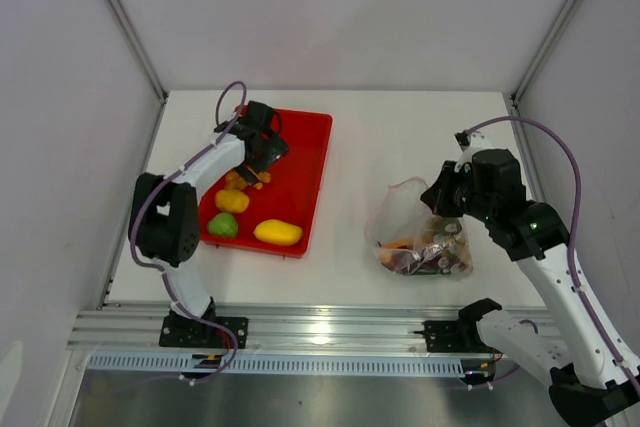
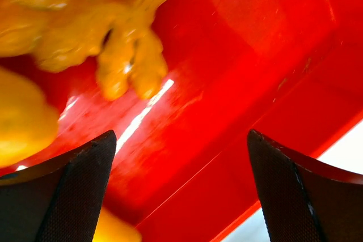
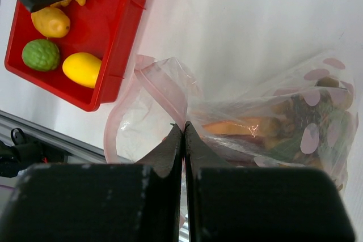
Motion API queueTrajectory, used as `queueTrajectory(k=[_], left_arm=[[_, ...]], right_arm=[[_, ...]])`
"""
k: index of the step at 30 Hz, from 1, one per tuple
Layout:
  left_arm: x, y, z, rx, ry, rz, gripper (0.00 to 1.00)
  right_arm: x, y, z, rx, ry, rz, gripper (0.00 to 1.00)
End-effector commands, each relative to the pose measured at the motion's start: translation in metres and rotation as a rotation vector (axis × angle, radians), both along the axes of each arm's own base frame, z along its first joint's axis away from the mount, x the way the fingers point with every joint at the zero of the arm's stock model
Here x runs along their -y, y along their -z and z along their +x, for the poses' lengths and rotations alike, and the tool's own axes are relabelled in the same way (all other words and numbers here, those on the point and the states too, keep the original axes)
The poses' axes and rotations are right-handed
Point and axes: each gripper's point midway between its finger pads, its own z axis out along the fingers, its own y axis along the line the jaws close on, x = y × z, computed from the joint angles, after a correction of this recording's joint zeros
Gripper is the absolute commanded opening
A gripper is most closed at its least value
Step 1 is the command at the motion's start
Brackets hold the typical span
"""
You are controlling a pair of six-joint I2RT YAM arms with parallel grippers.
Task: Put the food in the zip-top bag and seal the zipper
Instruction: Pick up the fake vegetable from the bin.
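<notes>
The left arm [image 1: 203, 163] and the right arm [image 1: 560, 282] are both presenting white link shells between black joint housings, each is trailing a thin lilac cable [image 1: 234, 85] looping off its wrist, and the left wrist's fingers [image 2: 62, 196] are showing black, finely cross-hatched faces tapering to points.

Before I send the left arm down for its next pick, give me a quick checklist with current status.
1. Open left end effector above the red tray: ok.
2. Aim on the orange bits: not ok, they sit up and left in the left wrist view.
3. Grip of the right end effector on the zip-top bag mouth edge: ok, shut on it.
4. Bag mouth gaping: ok.
5. All food bagged: not ok; orange fruit, lime and mango also lie in the tray.
6. Sealed zipper: not ok.
</notes>
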Motion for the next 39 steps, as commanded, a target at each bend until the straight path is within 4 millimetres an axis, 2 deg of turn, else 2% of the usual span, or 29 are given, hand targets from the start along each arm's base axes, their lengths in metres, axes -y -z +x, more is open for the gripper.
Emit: queueTrajectory(k=[1, 3, 5, 6, 9, 14, 16, 21, 30, 39], left_arm=[[0.008, -0.008, 0.035, 0.034, -0.076, -0.066, 0.96], [0.007, -0.015, 0.049, 0.039, -0.089, -0.051, 0.95], [0.002, -0.001, 0.048, -0.011, -0.092, -0.013, 0.94], [0.003, -0.007, 0.055, 0.004, -0.088, -0.01, 0.94], [0.0, -0.003, 0.058, -0.019, -0.084, 0.018, 0.93], [-0.009, 0.014, 0.047, -0.096, -0.125, 0.033, 0.91], [-0.008, 0.025, 0.041, -0.126, -0.136, 0.015, 0.89], [-0.006, 0.038, 0.034, -0.159, -0.153, -0.006, 0.88], [-0.008, 0.041, 0.036, -0.196, -0.204, -0.021, 0.87], [-0.011, 0.045, 0.029, -0.303, -0.293, -0.029, 0.85]], right_arm=[[-0.002, -0.002, 0.007, 0.024, -0.016, 0.0, 0.0], [-0.001, -0.001, 0.009, 0.021, -0.015, -0.003, 0.0], [0.001, -0.001, 0.009, 0.023, -0.01, -0.007, 0.0], [0.002, -0.001, 0.01, 0.024, -0.006, -0.005, 0.0], [0.002, 0.001, 0.01, 0.02, -0.008, 0.004, 0.0], [-0.003, 0.007, 0.01, 0.001, -0.018, 0.035, 0.0], [-0.005, 0.007, 0.01, 0.001, -0.024, 0.043, 0.0], [-0.004, 0.006, 0.008, 0.0, -0.018, 0.046, 0.0], [-0.002, 0.004, 0.005, 0.002, -0.014, 0.053, 0.0], [-0.002, -0.004, 0.002, 0.019, -0.016, 0.069, 0.0]])
